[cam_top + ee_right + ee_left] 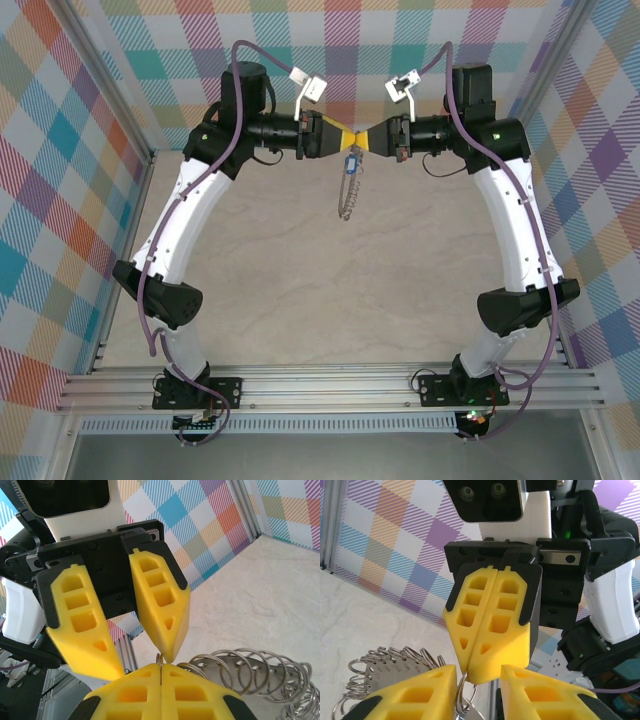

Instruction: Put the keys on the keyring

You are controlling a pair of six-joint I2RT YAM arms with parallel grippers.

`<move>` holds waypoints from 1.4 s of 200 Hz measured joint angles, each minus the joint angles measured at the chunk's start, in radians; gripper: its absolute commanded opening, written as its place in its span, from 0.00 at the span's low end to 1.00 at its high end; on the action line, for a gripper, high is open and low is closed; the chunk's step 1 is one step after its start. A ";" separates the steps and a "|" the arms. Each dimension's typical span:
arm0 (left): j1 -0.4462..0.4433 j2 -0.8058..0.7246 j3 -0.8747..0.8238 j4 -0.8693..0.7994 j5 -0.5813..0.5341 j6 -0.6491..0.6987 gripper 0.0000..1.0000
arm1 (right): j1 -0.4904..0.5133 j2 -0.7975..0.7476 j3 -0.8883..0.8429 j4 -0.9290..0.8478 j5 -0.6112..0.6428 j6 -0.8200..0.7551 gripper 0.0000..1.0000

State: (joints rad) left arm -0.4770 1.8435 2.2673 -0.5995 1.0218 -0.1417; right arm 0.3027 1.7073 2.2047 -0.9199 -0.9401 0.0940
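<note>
Yellow pads of the right pincer [476, 675] are pressed shut on a small metal loop [160, 661]. The left pincer [144, 662] faces it from the left, its jaws apart on either side of that loop. Just below hangs the key [351, 160] with its blue tag, and under it the keyring [347, 200], above the far part of the pale desk [330, 300].

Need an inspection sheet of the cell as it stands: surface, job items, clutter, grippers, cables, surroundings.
surface: pale marbled tabletop.
job's things: keyring hangs in the air under the gripper tips; blue-tagged key at its top.
clutter: nothing seen.
grippers: right gripper shut on a thin loop of the keyring; left gripper open, fingers astride that loop.
cables: purple cables run along both arms.
surroundings: plaid walls, aluminium rail at near edge.
</note>
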 measured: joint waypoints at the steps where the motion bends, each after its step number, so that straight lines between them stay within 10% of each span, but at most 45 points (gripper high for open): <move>1: 0.000 0.000 0.000 0.000 0.000 -0.001 0.23 | 0.000 0.000 0.000 0.000 0.000 0.000 0.00; 82: 0.000 0.000 -0.005 -0.005 0.031 0.001 0.29 | 0.000 0.000 -0.003 0.009 0.000 0.019 0.00; 194: 0.002 0.000 -0.026 -0.026 0.029 0.024 0.00 | 0.000 0.003 -0.013 0.031 -0.007 0.058 0.00; 225: 0.002 -0.003 -0.027 -0.007 -0.004 0.021 0.00 | -0.010 0.002 -0.036 0.079 0.006 0.098 0.44; 280: 0.000 -0.008 -0.076 0.122 -0.072 -0.084 0.00 | -0.092 -0.139 -0.304 0.325 0.041 0.236 0.58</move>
State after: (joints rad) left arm -0.4774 1.8351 2.1918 -0.4770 0.9493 -0.2253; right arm 0.2104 1.5684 1.9011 -0.5945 -0.8993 0.3302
